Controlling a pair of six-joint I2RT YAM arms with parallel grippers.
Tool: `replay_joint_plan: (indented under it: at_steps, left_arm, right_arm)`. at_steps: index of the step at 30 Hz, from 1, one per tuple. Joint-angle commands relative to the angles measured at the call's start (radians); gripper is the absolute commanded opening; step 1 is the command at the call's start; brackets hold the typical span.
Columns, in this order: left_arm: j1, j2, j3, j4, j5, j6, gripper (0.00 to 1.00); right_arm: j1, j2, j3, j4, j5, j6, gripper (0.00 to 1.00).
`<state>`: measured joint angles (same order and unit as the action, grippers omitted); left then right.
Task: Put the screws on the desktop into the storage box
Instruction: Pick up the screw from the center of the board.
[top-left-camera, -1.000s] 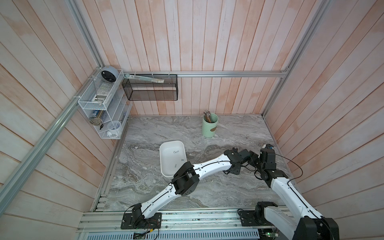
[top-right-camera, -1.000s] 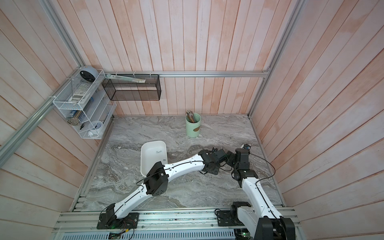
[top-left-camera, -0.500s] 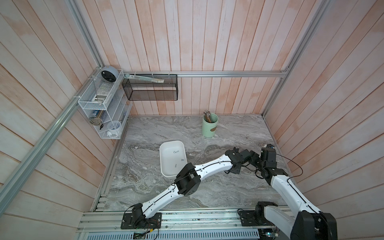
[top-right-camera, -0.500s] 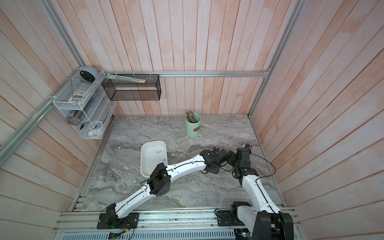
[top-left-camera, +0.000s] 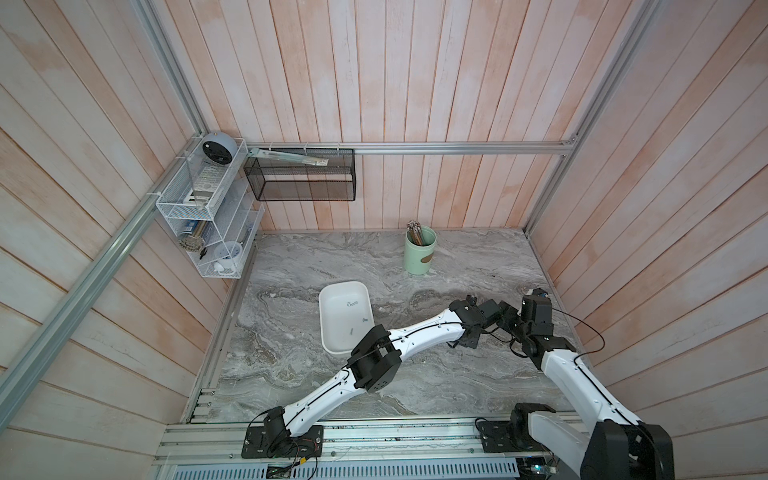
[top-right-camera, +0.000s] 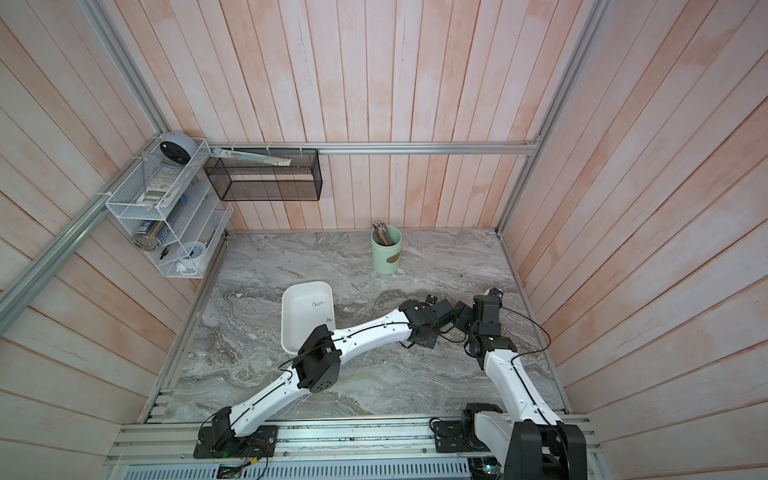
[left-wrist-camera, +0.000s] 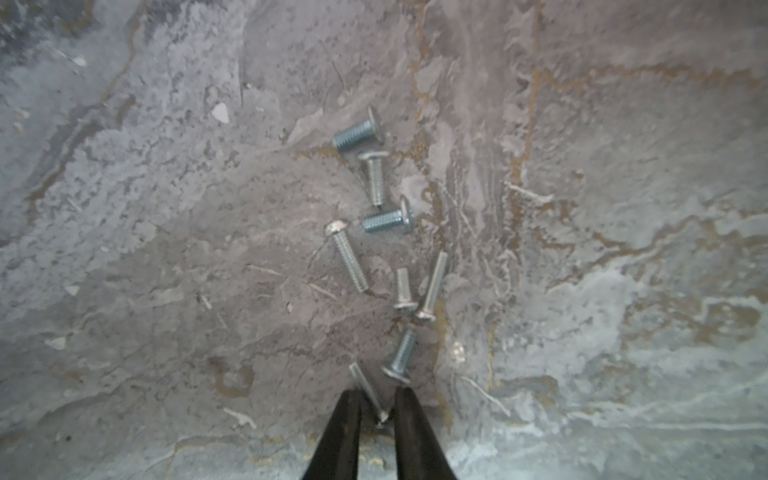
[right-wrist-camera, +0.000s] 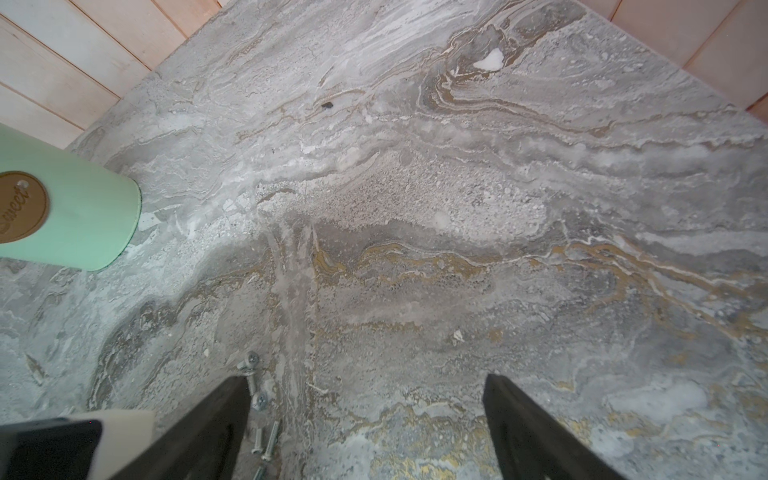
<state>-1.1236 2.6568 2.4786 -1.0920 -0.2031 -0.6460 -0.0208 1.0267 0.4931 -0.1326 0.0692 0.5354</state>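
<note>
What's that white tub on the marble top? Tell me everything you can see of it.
The storage box is a shallow white tub, plastic by its look, rectangular with rounded corners, no lid. It sits flat near the middle of the desktop. A few small screws lie loose inside. The left arm's elbow hides its near corner in both top views.
</note>
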Motion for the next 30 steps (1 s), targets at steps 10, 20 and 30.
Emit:
replay_joint_plan:
  at_steps: [10,20,30]
  left_arm:
    - [0.014,0.002,-0.063,-0.052,-0.02,0.037,0.11]
    - [0.025,-0.077,-0.168,-0.007,-0.061,0.049,0.0]
    - [0.042,-0.281,-0.346,0.119,-0.073,0.091,0.0]
  right_arm:
    - [-0.003,0.015,-0.001,0.016,-0.023,0.021,0.94]
    - [-0.004,0.019,-0.009,0.023,-0.032,0.026,0.94]
    - [-0.004,0.033,-0.016,0.033,-0.045,0.031,0.94]
